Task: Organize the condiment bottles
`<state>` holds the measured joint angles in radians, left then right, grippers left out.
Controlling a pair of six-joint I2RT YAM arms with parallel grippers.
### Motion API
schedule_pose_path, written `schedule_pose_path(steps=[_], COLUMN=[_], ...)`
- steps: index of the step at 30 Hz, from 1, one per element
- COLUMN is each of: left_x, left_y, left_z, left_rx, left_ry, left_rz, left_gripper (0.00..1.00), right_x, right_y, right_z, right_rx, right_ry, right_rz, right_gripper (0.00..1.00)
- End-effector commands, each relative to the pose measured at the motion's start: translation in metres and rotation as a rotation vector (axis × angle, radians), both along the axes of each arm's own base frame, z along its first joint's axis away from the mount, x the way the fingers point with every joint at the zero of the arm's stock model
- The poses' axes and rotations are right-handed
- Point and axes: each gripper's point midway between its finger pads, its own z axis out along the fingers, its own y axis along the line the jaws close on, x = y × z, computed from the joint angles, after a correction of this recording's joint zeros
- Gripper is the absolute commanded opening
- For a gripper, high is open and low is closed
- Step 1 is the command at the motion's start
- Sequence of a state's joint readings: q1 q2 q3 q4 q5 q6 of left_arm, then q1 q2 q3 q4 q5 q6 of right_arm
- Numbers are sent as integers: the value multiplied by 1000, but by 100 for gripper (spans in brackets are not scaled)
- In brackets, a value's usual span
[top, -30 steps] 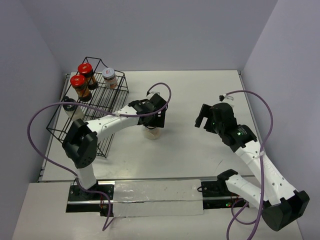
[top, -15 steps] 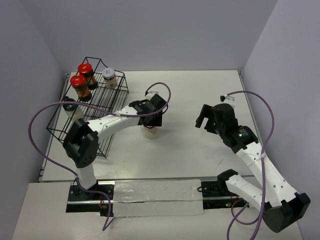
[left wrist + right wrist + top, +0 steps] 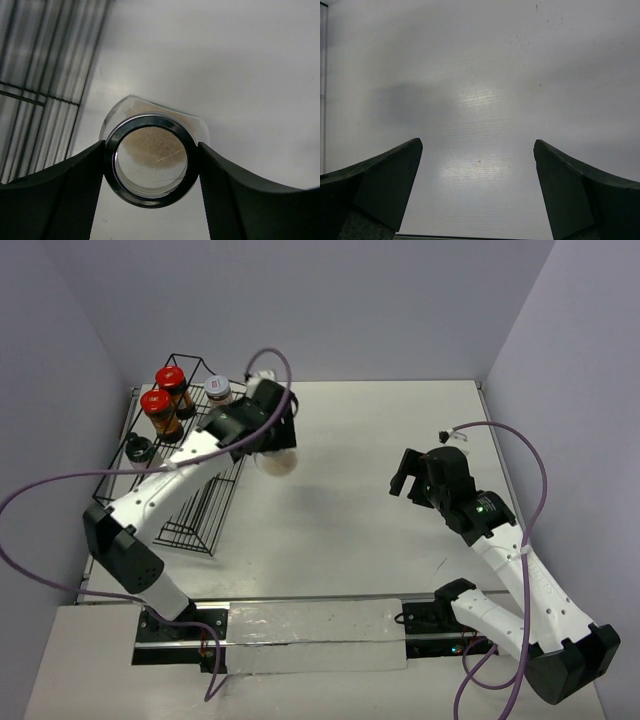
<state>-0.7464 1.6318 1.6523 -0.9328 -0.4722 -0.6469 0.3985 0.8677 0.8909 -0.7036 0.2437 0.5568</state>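
LEFT ARM HAS THE LAST JAR. The wide clear jar of beige powder (image 3: 150,172) sits clamped in my left hand (image 3: 151,146), one black finger (image 3: 75,195) pressed to each side of its rim. From the wrist cam I look nearly straight down its mouth, so its long axis runs approx. along the camera's line of sight, tipped well off upright. Its base hangs well clear of the tabletop (image 3: 350,540).

What the next move turns on: the black wire rack (image 3: 205,508) lies just beside the jar, on the arm's own left. In the wrist view its bars fill the left edge and there's bare surface everywhere else.

The rack already carries the other four: two red-lidded jars (image 3: 170,378) (image 3: 157,403) at the far end, a silver-lidded jar (image 3: 218,388) next to them, and a black-capped jar (image 3: 138,449) nearer, on the outer side. My read: the jar goes sideways and left into a free spot, w/ the red pair and the silver lid the likeliest things to clip.

My right hand (image 3: 408,472) is spread wide w/ nothing in it, over bare tabletop well apart from the rack. This is the left arm's job.
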Motion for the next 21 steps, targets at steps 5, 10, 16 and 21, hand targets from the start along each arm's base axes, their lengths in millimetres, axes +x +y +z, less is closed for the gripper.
schedule_pose_path(steps=[5, 10, 16, 21], left_x=[40, 58, 68, 63], left_y=[109, 169, 193, 196], left_z=[126, 129, 89, 59], left_rx=[-14, -14, -15, -1], left_ry=[-276, -292, -237, -204], left_rz=[262, 413, 469, 490], left_gripper=[10, 10, 10, 10], right_x=[5, 5, 7, 9], right_y=[4, 5, 4, 6], right_z=[11, 8, 3, 1], right_rx=[27, 28, 16, 15], right_ry=[-39, -32, -21, -16], right_rz=[11, 15, 9, 13], right_gripper=[100, 100, 100, 100])
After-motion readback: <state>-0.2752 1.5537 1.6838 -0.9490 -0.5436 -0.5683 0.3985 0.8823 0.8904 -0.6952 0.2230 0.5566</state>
